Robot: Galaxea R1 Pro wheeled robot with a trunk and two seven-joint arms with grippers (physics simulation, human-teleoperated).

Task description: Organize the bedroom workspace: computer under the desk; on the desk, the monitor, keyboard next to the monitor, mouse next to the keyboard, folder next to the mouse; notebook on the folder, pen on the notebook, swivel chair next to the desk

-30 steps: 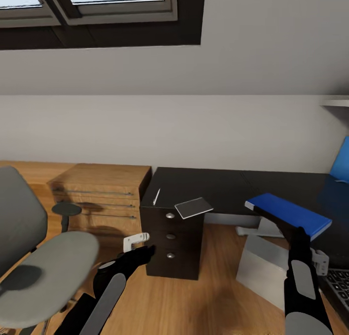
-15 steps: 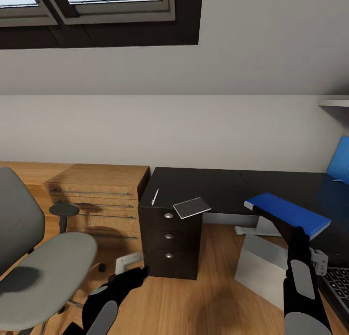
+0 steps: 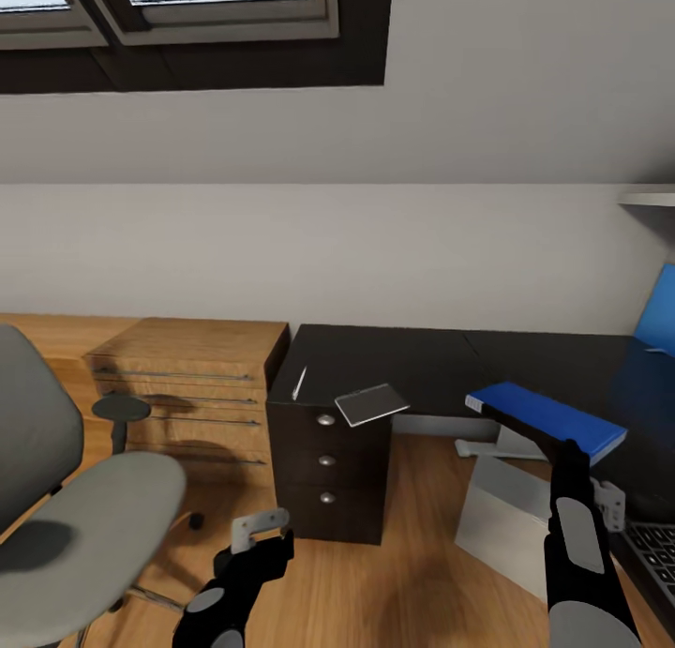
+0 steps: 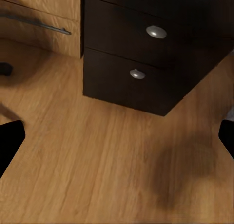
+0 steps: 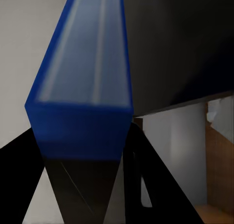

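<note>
Head view shows the right pincer point(image 3: 568, 446) clamped on the near end of the blue folder point(image 3: 547, 421), which hangs level just over the counter point(image 3: 422, 357) at about four o'clock in the picture. To finish this step well, I would keep the folder flat, carry it further over the dark top, lower it until its underside rests fully, and only then let go; releasing at the edge risks it tipping off. The right arm reaches forward and slightly up, forearm nearly straight. The left pincer point(image 3: 260, 526) hangs low over the wooden floor point(image 4: 97, 160), its fingers spread and empty. The notebook point(image 3: 372, 403) overhangs the counter's front edge at centre.
</note>
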